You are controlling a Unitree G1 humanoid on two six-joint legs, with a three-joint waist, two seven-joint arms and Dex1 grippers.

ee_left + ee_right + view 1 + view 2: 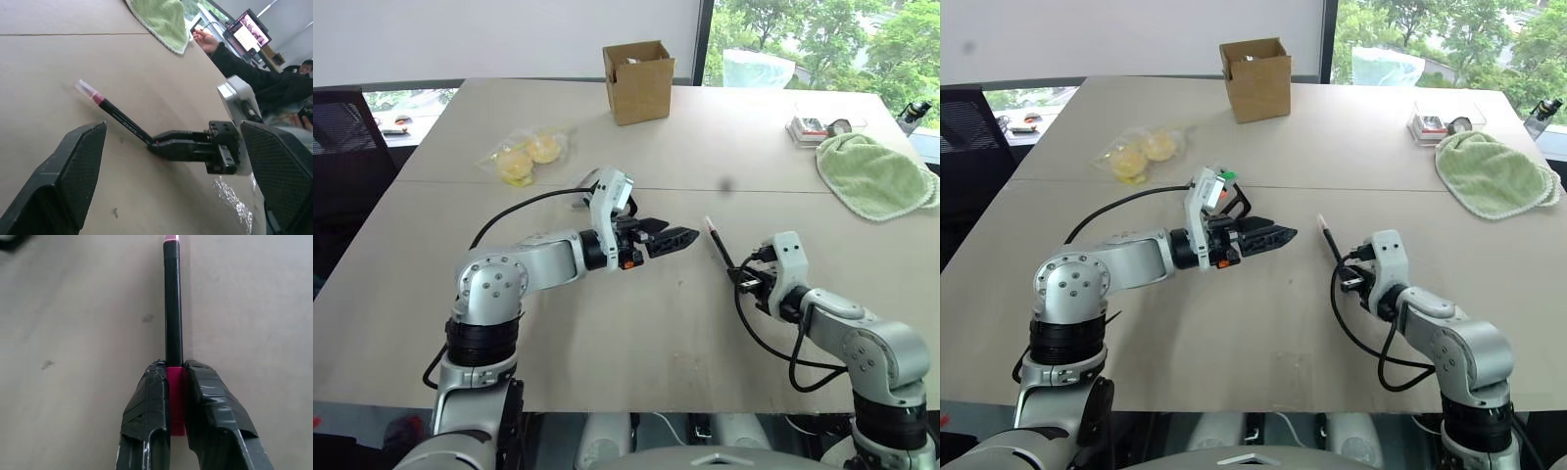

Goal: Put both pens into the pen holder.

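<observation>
A black pen with a magenta-pink end lies angled on the beige table, its pale tip pointing away from me. My right gripper is shut on the pen's magenta end, low over the table at the right. My left gripper hovers open and holds nothing at the table's middle, pointing toward the pen and the right gripper. The pen holder is mostly hidden behind my left wrist; a green marker tip peeks out above it.
A brown cardboard box stands at the far middle. A clear bag of yellow buns lies at the far left, a green towel and a small clear container at the far right. A person's hand shows beyond the table.
</observation>
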